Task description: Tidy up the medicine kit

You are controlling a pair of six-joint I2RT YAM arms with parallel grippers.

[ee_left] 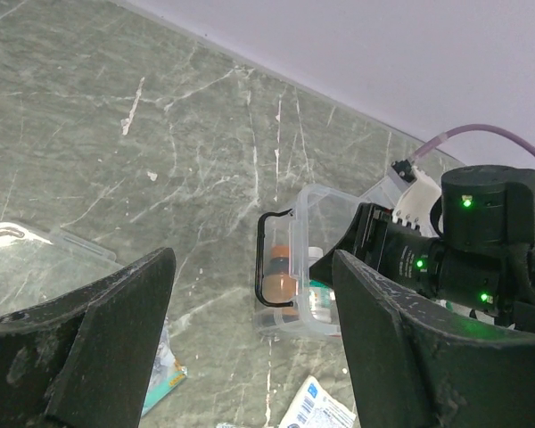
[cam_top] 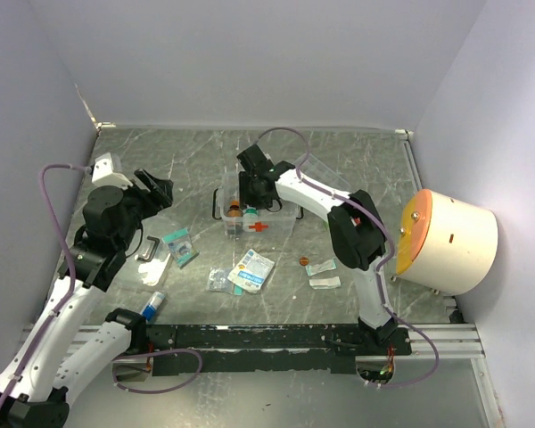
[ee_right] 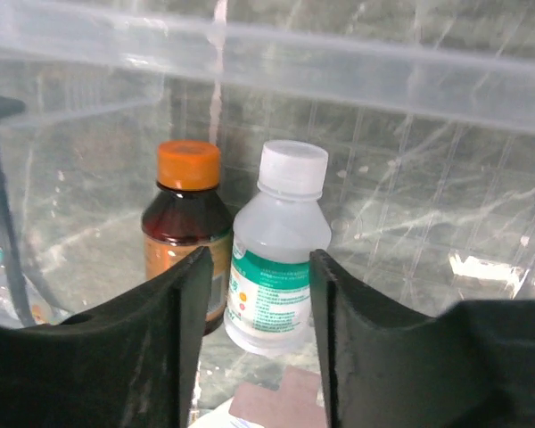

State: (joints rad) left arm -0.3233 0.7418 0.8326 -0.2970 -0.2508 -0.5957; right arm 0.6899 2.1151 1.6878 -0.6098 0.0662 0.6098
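The medicine kit (cam_top: pixel 281 217), a clear box with a red cross and black side handles, stands mid-table; it also shows in the left wrist view (ee_left: pixel 325 201). Inside it a brown bottle with an orange cap (ee_right: pixel 183 232) and a white bottle with a green label (ee_right: pixel 281 241) stand upright side by side. My right gripper (ee_right: pixel 257 303) reaches down into the kit, partly open and closing, its fingers either side of the white bottle with narrow gaps. My left gripper (ee_left: pixel 254 357) hovers open and empty to the left of the kit (cam_top: pixel 156 189).
A flat clear lid with a black handle (cam_top: pixel 150 254) lies left of the kit. Loose packets lie in front: a teal one (cam_top: pixel 180 247), a white-blue one (cam_top: pixel 252 269), small ones (cam_top: pixel 324 281). A blue-white tube (cam_top: pixel 152 305) lies near the left base. A large white drum (cam_top: pixel 450 241) stands at the right.
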